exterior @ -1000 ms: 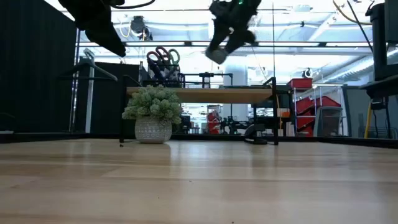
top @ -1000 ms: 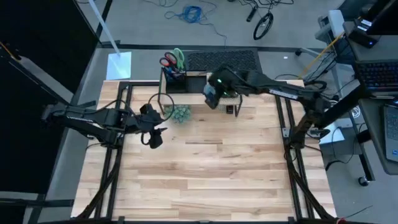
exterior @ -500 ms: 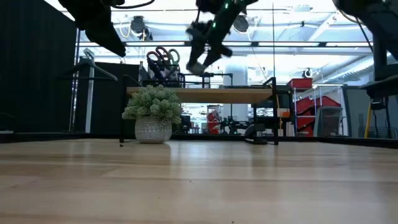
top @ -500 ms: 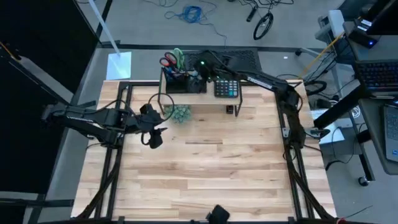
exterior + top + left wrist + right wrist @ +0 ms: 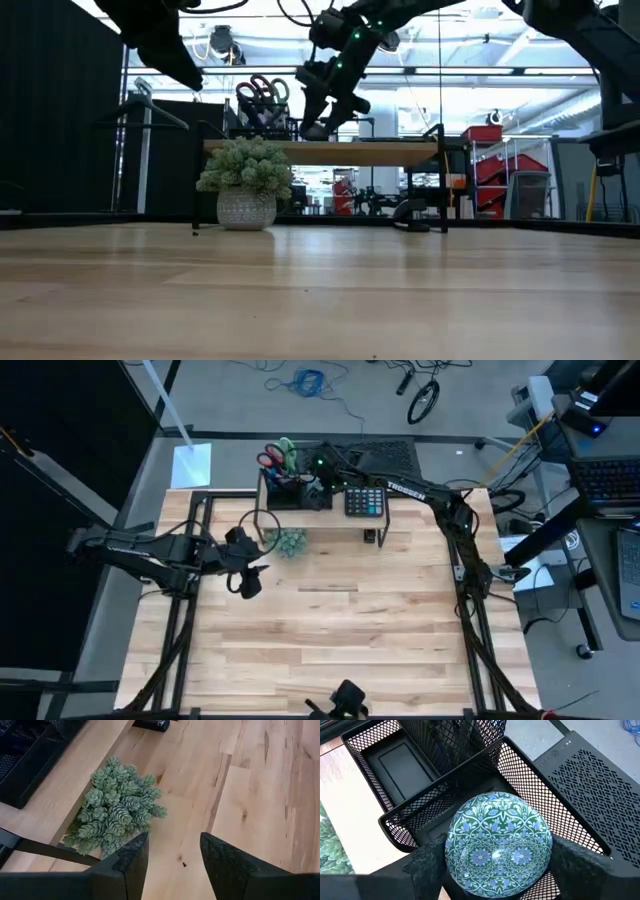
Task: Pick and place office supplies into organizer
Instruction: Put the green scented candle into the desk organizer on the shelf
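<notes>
Hovering over the black mesh organizer [image 5: 415, 775], the right end effector [image 5: 497, 857] pinches a round blue-green patterned disc [image 5: 498, 842]; the left end effector [image 5: 170, 852] waits spread near the fuzzy green plant [image 5: 117, 812].

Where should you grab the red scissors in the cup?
By the handle loops, from above. The red scissors stand blades-down in the organizer's pen cup, so only the handles stick out. The right gripper, shut on a patterned disc, is over the organizer beside them.
</notes>
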